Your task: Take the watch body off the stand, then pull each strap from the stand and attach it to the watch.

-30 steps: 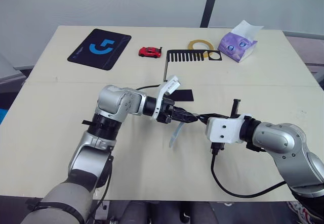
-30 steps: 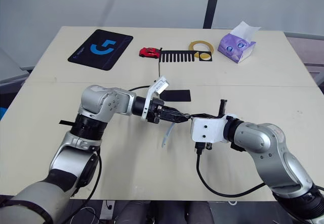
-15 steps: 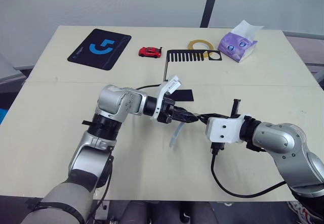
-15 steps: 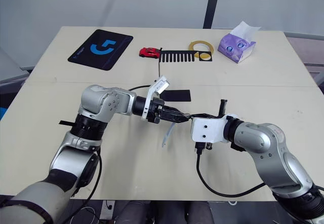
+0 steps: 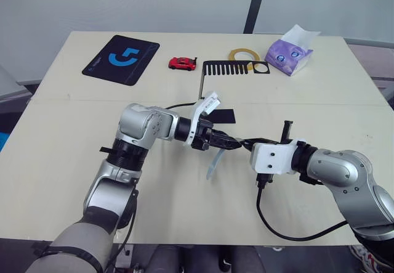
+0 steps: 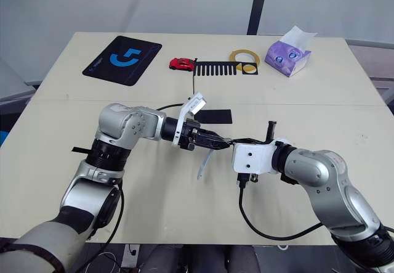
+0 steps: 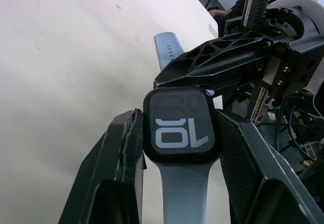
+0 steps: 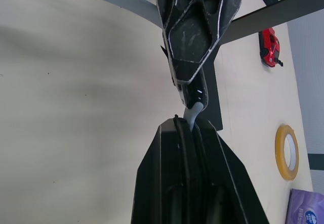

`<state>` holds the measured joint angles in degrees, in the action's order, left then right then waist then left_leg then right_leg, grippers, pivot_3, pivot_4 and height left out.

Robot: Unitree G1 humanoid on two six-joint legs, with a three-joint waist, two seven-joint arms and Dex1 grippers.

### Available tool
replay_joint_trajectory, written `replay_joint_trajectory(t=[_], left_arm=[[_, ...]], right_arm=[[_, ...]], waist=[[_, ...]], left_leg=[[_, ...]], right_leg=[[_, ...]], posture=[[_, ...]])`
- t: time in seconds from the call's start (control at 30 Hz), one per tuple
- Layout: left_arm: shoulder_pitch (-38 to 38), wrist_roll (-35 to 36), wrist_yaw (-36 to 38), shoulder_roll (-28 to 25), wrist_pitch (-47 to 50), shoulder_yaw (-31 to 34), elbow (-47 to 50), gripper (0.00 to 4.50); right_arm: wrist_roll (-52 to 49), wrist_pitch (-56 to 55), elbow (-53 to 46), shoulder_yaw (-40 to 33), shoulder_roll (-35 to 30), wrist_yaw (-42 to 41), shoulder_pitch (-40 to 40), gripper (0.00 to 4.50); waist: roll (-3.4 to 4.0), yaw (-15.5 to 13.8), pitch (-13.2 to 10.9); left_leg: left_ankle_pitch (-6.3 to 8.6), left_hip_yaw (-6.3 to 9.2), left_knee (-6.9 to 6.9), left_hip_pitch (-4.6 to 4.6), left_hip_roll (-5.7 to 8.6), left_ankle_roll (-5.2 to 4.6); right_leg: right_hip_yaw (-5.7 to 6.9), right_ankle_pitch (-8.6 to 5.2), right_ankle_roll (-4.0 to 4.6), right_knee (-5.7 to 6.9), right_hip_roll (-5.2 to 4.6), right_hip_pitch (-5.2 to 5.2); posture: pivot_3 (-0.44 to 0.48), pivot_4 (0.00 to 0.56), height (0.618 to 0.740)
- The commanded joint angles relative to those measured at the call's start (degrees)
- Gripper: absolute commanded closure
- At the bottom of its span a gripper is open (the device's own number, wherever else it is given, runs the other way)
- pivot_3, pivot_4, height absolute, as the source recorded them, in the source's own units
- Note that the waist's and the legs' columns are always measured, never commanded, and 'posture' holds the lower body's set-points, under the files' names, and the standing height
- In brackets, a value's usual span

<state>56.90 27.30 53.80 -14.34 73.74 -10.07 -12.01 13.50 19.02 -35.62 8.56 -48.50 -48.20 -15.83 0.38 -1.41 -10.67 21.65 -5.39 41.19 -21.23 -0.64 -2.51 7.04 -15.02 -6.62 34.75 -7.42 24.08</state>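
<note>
Watch body point(image 7: 179, 132) sits clamped between the left gripper's point(image 5: 229, 143) fingers at frame centre, one strap point(image 5: 213, 164) already hanging below it. Right gripper point(image 8: 194, 124) is pinched shut on the second strap point(image 7: 167, 57), held against the watch. Stand point(image 5: 217, 91) waits behind, upper centre.

left gripper point(image 7: 179, 148) clamped on the watch body point(image 7: 180, 132), one finger on each side, screen facing the camera. one pale strap point(image 7: 180, 193) joined at its near edge. right gripper point(image 7: 223, 67) meets its far edge, second strap point(image 7: 167, 49) behind it.
</note>
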Motion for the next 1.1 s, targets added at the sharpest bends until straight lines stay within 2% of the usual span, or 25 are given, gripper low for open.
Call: replay_joint_trajectory(t=[0.03,0.93,1.07,1.1], left_arm=[[1.50,2.94,0.95,1.76,-0.43,-0.38,2.34,2.80],[1.02,1.61,1.14,0.69,-2.76,-0.93,0.96,2.80],[0.39,0.01,3.67,-1.44,-7.93,-3.35,1.34,2.80],[-0.21,-1.22,5.75,-2.93,-11.87,-4.90,2.00,2.80]], right_arm=[[-0.20,-1.34,-1.28,-0.17,0.78,0.35,-1.21,4.50],[-0.37,-2.26,-2.61,-1.30,-0.31,-0.20,-1.78,4.50],[-5.32,0.35,-6.58,-5.03,-1.04,-2.77,-0.64,3.02],[-10.13,3.91,-8.44,-8.66,-0.92,-4.77,0.55,2.57]], waist=[[0.00,0.00,0.00],[0.00,0.03,0.00],[0.00,-0.09,0.00],[0.00,-0.08,0.00]], left_leg=[[0.00,0.00,0.00,0.00,0.00,0.00],[0.00,0.00,0.00,0.00,0.00,0.00],[0.00,0.02,-0.01,0.00,0.00,0.01],[0.00,0.02,0.00,-0.01,0.00,0.01]], right_leg=[[0.00,0.00,0.00,0.00,0.00,0.00],[0.00,0.00,0.00,0.00,0.00,0.00],[0.01,0.00,0.00,0.00,0.00,0.00],[0.01,0.00,0.00,-0.01,0.00,0.00]], posture=[[0.000,0.150,0.738],[0.000,0.150,0.738],[0.000,0.150,0.738],[0.000,0.150,0.738]])
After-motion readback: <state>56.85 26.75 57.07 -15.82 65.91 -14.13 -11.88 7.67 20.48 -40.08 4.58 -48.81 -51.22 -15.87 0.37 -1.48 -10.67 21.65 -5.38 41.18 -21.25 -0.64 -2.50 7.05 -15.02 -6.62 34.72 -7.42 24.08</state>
